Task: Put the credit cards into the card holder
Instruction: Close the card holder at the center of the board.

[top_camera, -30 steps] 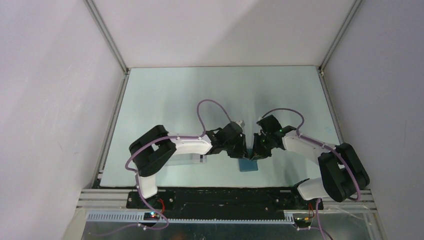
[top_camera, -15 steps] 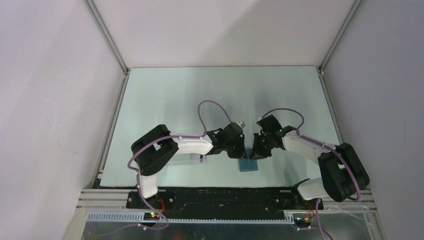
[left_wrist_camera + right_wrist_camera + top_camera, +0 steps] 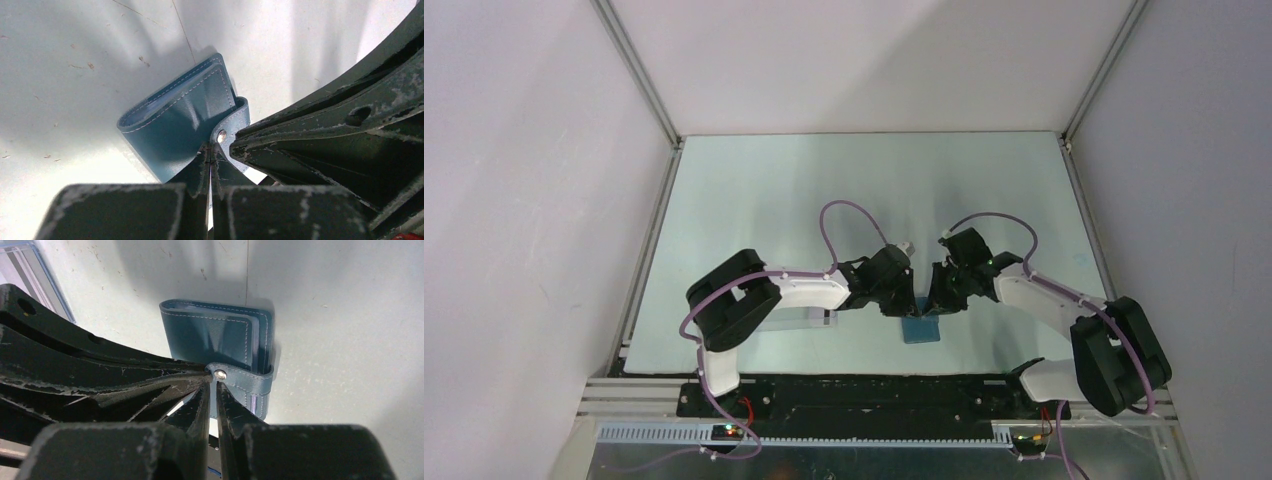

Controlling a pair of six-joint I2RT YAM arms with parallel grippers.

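Teal leather is seen at the near middle of the surface [image 3: 824,190]: the card holder [image 3: 215,337] lies flat and folded, with its clasp tab [image 3: 250,377] wrapped round one edge and a small metal snap [image 3: 219,373] showing at the tab's end. Both arms are bent inward over it from opposite sides.

The left arm is folded at the elbow above its base, its white forearm is stretched to the right across the clear plastic box [image 3: 799,318], and its wrist is tipped downward. The left claw [image 3: 210,152] is clenched, its fingers pressed flat together with no gap between them, and the tips are set against the card holder just beside the snap. Whether anything is caught between them cannot be told.

The right arm is posed as a mirror: the elbow is folded near the right edge, the forearm is angled up and to the left, and the wrist is turned down toward the centre. The right claw [image 3: 213,376] is drawn nearly closed, with only a thin slit left between its fingers, and its tips meet the tab at the snap. Whether the tab is pinched cannot be told.

The two claws are nearly touching above the holder. Purple cables [image 3: 849,210] are looped over both wrists.
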